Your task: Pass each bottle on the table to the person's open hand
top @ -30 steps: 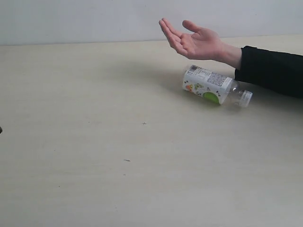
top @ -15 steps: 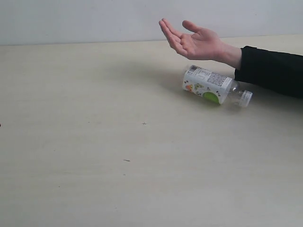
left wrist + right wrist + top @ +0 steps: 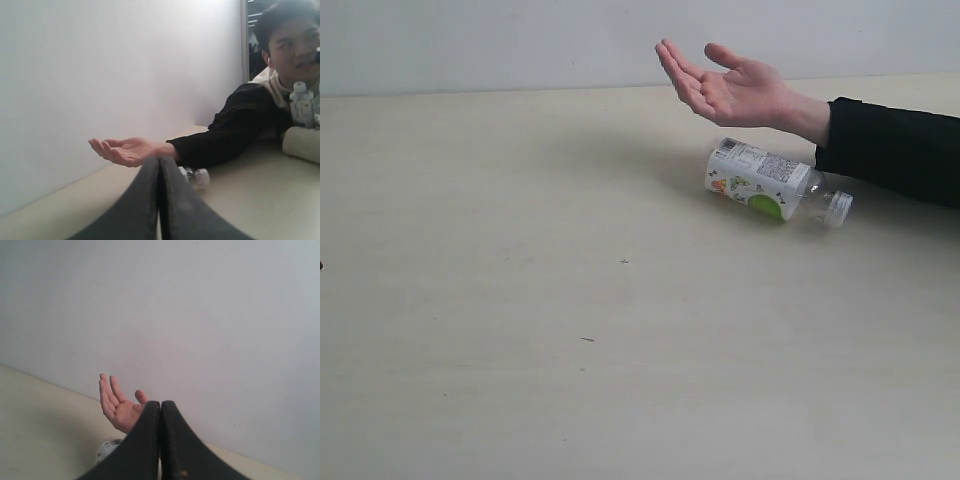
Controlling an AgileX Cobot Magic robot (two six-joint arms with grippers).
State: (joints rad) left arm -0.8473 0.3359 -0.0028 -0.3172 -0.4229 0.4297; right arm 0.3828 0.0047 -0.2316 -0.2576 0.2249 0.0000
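One white-capped bottle point(image 3: 768, 181) with a white and green label lies on its side on the table point(image 3: 570, 330), right below the person's open hand point(image 3: 725, 88). The hand is held palm up above the table. Neither gripper shows in the exterior view. In the left wrist view my left gripper point(image 3: 159, 160) is shut with nothing in it, far from the hand point(image 3: 125, 150); the bottle's cap end point(image 3: 197, 176) peeks out beside it. My right gripper point(image 3: 160, 404) is also shut and empty, with the hand point(image 3: 117, 407) and the bottle's base point(image 3: 107, 450) beyond it.
The person point(image 3: 290, 45) sits at the table's right side in a black sleeve point(image 3: 890, 150). Another white-capped bottle point(image 3: 301, 105) stands by the person's chest. A plain wall point(image 3: 520, 40) runs behind the table.
A small dark bit at the exterior view's left edge has nearly slipped out of sight. The hand and the bottle have stayed where they were.
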